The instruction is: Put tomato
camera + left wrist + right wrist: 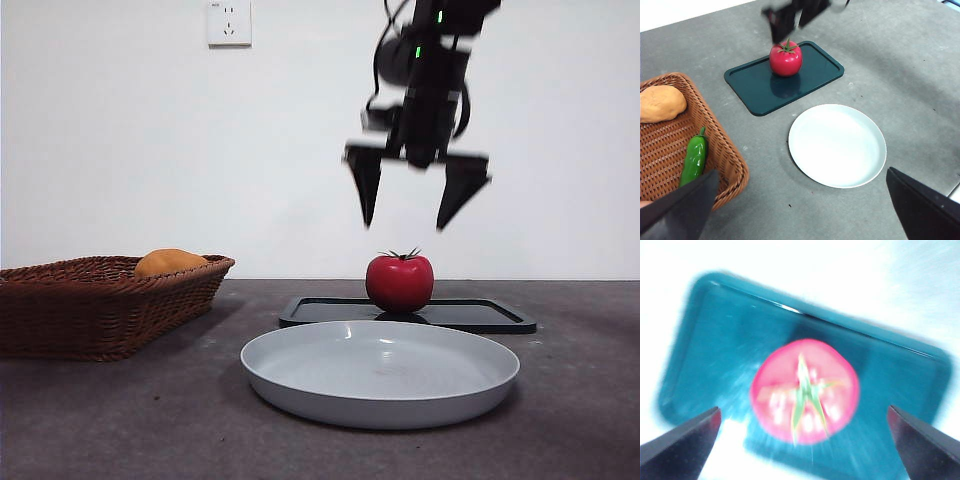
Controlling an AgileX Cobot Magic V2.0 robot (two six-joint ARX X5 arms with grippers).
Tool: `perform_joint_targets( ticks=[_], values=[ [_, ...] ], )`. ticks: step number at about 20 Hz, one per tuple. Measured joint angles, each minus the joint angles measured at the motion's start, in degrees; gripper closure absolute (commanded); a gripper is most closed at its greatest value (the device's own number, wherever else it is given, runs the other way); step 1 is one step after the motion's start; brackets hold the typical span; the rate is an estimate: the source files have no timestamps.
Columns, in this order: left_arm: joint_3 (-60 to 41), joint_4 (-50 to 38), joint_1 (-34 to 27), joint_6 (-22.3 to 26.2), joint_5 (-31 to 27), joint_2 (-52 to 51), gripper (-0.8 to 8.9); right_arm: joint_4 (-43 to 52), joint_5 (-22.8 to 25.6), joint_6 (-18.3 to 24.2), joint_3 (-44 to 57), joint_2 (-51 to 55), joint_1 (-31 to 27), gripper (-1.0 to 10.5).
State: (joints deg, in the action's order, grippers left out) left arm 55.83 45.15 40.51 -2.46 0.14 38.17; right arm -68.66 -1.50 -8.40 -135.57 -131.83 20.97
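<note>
- Our right claw [415, 205] hangs in the upper middle of the front view, jaws wide apart and empty.
- Straight below it, centred between the jaws, the tomato [400, 281] stands stem-up on the dark tray [470, 315].
- The white plate [380, 375] lies nearer the camera on the bench.
- Our left claw [800, 200] waits well apart, also spread open.
</note>
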Motion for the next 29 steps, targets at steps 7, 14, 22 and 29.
perform_joint_targets(
  ticks=[7,14,22,29],
  values=[
    [0.0,0.02,0.0,0.0,0.0,0.0,0.62,-8.28,8.33,0.55,-9.44,11.3,1.18,2.6],
    [0.0,0.0,0.0,0.0,0.0,0.0,0.62,-8.26,9.2,1.2,16.66,36.52,2.34,2.6],
    [0.0,-0.02,0.0,0.0,0.0,0.0,0.62,-8.28,9.22,1.57,47.91,65.51,2.6,2.6],
    [0.0,-0.39,0.0,0.0,0.0,0.0,0.62,6.82,-0.02,1.57,71.71,88.41,2.6,2.6]
  ],
)
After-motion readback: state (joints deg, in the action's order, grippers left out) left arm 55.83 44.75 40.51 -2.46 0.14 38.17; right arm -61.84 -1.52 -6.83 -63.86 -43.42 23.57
